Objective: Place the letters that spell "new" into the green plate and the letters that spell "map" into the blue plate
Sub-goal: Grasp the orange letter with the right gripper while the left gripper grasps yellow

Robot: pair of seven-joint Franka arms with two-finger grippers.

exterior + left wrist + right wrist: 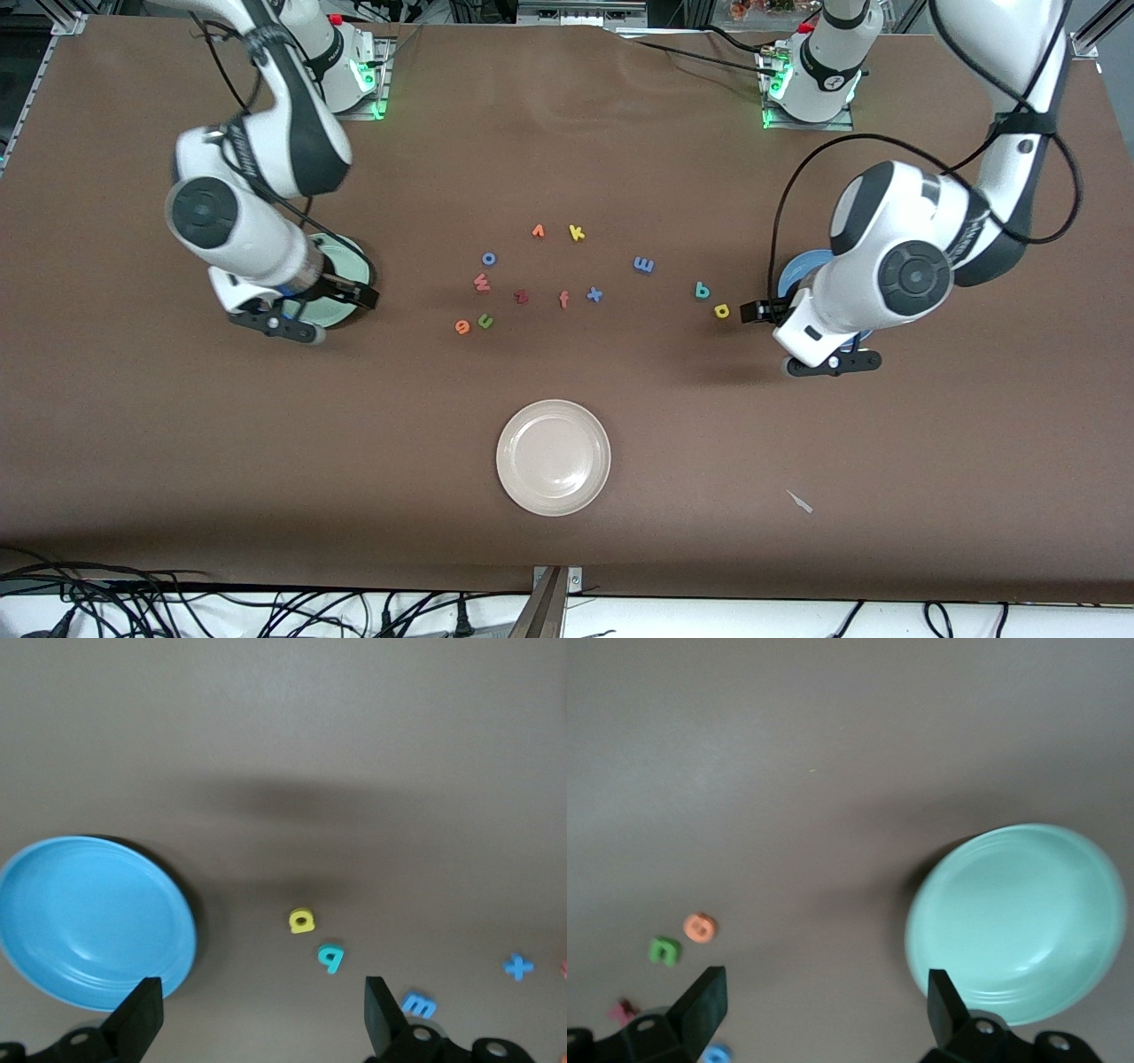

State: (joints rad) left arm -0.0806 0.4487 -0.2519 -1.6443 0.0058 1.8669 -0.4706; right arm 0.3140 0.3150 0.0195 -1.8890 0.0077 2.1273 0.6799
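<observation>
The left end effector (257, 1014) hangs with fingers apart over the blue plate (89, 921); the yellow p (301, 920), teal a (330, 957) and blue m (418, 1005) lie beside that plate. The right end effector (819, 1010), fingers also apart, hangs over the green plate (1019, 921), with the n (664, 950), e (700, 927) and w (622, 1011) near it on the surface (354, 461).

Green plate (350, 266), pale mint, empty, at right arm's end of desk. Blue plate (802, 268), empty, at left arm's end. Green n (485, 321) beside orange e (462, 327); salmon w (482, 283) near. Blue m (644, 264), teal a (702, 290), yellow p (721, 310) (all flat on desk).
</observation>
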